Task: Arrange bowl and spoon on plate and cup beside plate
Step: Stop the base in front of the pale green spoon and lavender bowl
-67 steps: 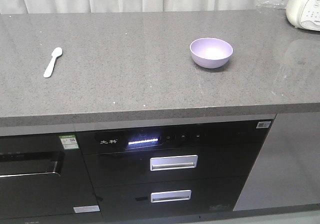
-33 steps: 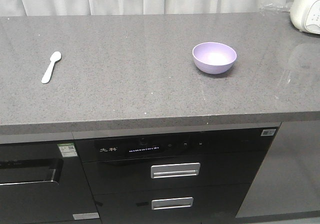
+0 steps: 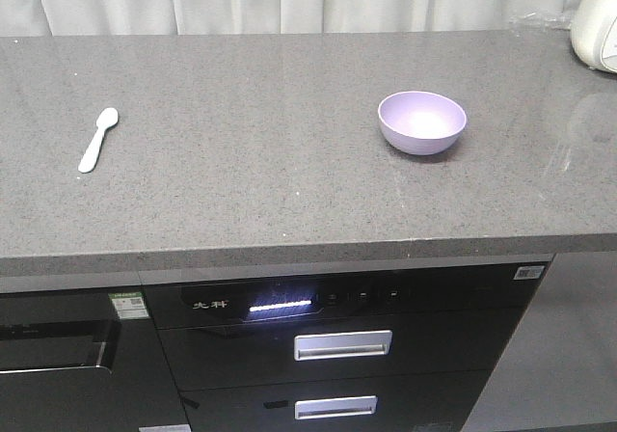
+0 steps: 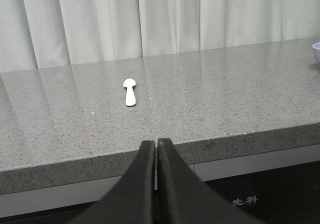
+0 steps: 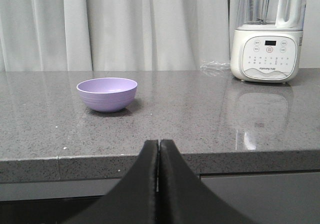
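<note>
left tool closed, empty | right tool closed, empty | risk: flat spoon (thin, on hard counter) may skid from a pinch

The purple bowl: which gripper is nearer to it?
Right. The right gripper faces the bowl, just left of its aim; the left gripper faces the spoon, bowl far to its right.

bowl on countertop, blender behind, tool closed

You have the spoon on the left of the desk, the bowl well apart to its right, and an appliance behind the bowl at the far right corner.
</note>
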Controlling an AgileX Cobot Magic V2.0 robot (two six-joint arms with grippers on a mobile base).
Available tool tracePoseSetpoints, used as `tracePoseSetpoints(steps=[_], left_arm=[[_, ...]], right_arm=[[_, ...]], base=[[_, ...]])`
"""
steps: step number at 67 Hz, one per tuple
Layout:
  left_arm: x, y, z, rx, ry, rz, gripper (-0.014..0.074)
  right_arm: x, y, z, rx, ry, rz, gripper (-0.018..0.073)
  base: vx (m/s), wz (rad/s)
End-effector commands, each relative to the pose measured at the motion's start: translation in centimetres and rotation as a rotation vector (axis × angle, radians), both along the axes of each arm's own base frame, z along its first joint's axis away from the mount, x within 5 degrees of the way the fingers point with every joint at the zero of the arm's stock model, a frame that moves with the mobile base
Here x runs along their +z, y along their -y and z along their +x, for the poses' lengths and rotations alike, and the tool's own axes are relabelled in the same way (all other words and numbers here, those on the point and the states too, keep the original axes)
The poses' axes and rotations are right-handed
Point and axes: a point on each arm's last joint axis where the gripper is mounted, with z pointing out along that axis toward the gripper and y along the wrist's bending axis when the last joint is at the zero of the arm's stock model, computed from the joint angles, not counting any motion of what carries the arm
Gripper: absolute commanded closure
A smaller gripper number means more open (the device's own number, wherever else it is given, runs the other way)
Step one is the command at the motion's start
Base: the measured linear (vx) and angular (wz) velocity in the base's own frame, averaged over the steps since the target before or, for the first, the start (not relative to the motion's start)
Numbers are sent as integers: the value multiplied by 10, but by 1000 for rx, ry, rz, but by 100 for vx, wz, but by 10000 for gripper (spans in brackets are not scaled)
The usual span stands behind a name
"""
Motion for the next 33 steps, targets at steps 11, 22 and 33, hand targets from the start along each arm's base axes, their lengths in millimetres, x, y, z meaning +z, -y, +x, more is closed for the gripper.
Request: tracePoseSetpoints(steps=[11, 22, 33], left_arm=[[10, 1, -1, -16, 86, -16, 603], [10, 1, -1, -16, 86, -16, 603], [10, 1, -1, -16, 86, -16, 603]], right_arm=[[6, 0, -1, -8, 80, -12, 565], [6, 0, -1, -8, 80, -12, 565], [6, 0, -1, -8, 80, -12, 565]], base=[[7, 1], [7, 0], [7, -1]])
